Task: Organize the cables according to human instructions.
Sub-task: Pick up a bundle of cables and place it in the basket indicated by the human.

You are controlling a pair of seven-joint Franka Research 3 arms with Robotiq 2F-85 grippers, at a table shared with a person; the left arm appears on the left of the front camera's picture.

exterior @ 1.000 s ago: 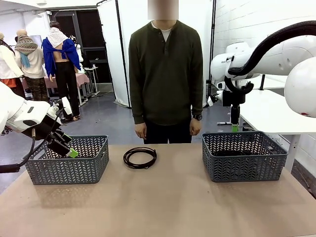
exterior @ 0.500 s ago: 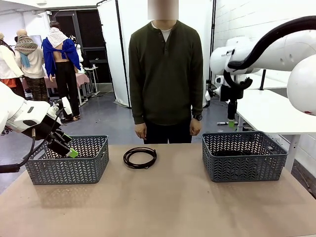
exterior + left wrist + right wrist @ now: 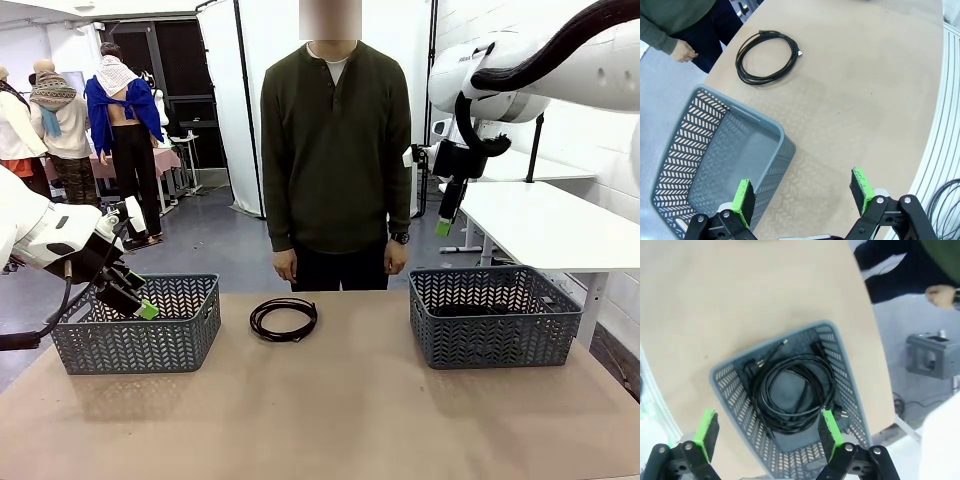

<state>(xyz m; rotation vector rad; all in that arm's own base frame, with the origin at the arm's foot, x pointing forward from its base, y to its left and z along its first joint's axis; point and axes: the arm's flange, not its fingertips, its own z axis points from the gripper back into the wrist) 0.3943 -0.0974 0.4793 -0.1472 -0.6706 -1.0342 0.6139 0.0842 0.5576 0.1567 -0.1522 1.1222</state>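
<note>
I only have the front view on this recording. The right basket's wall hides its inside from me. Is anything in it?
Observer: Yes. In the right wrist view, coiled black cables with plugs lie in the right basket.
Operator: And the left basket?
Observer: The left wrist view shows the left basket with a bare floor.
Operator: Are the right gripper's jaws open?
Observer: Yes, the right gripper stands wide open above that basket, holding nothing.
Operator: The left one?
Observer: The left gripper is open too, one finger over the left basket's rim.
</note>
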